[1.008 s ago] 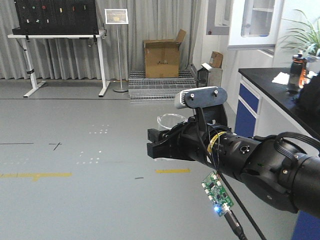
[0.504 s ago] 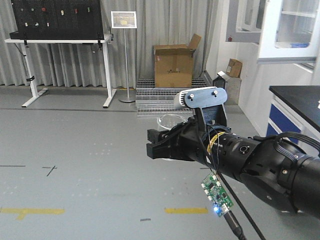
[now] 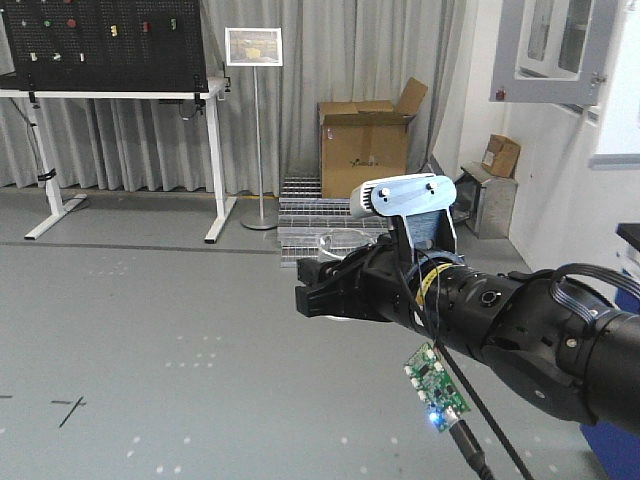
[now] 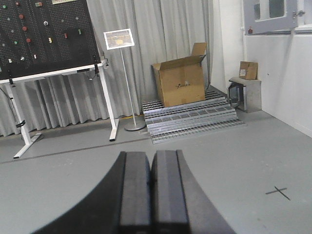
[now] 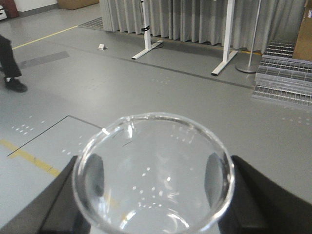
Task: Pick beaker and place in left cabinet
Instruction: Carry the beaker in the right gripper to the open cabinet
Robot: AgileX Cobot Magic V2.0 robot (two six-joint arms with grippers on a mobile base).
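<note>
A grey floor (image 3: pixel 150 330) stretches back to pale grey curtains (image 3: pixel 300 90) in a laboratory hall, where a black pegboard (image 3: pixel 100 40) dotted with small coloured parts stands along the rear edge of a white-legged bench (image 3: pixel 215 160) at the left. The robot's black right arm (image 3: pixel 520 330) reaches in from the lower right of the front view, a silver-grey camera housing (image 3: pixel 405 195) mounted above its wrist. Behind it, an open cardboard box (image 3: pixel 365 150) sits at the back edge of a low stack of metal gratings (image 4: pixel 195 119) laid on the floor against the curtains, with a framed sign on a slim pole stand (image 3: pixel 254 47) just beside the stack's left corner. A white glass-door wall cabinet (image 3: pixel 555 50) hangs at the upper right. The left gripper (image 4: pixel 150 165) points out over the bare floor, its two dark fingers pressed flat together with nothing between them. The right gripper (image 3: pixel 318 290) pinches the beaker (image 5: pixel 153 170) from both sides; the clear glass is held upright in the air above the floor, its round rim and pouring lip filling the right wrist view, well apart from every bench and shelf in sight. A small green circuit board (image 3: pixel 435 390) with a blue light hangs below the right arm.
</note>
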